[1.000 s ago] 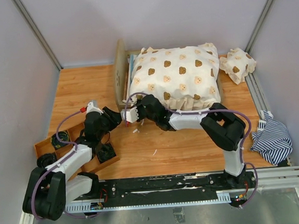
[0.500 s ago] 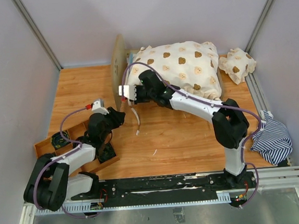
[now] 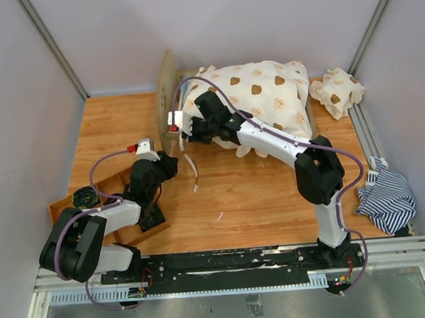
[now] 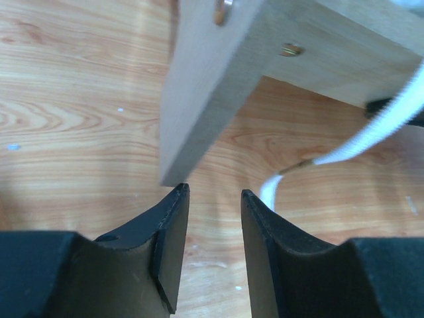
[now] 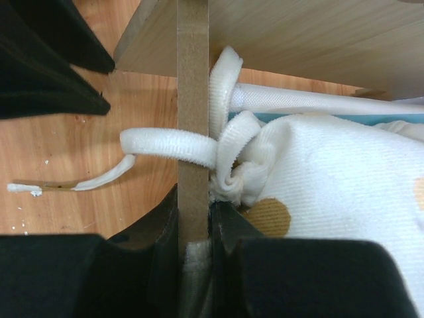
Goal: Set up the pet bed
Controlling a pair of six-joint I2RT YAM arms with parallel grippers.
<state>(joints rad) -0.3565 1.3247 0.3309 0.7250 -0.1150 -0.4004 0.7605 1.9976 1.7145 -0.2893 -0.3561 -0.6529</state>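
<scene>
At back of table (image 3: 224, 202), pet bed (image 3: 166, 85) sits under bear cover (image 3: 263, 95). R gripper (image 5: 193, 218) pinches bed's thin end board (image 5: 193, 79); white cord (image 5: 169, 144) crosses that edge. L gripper (image 4: 212, 199) is spread, empty, tips just below a board corner, not touching. Plain table wood lies left & near of bed.

The pet bed (image 4: 205, 86) is pale, matt bare plywood with brass-coloured metal screws (image 4: 289, 49). The cover (image 5: 331, 172) is cream woven cloth, its tie (image 5: 172, 144) ribbed white tape. The surface (image 4: 79, 106) is smooth, faintly glossy wood-grain.
</scene>
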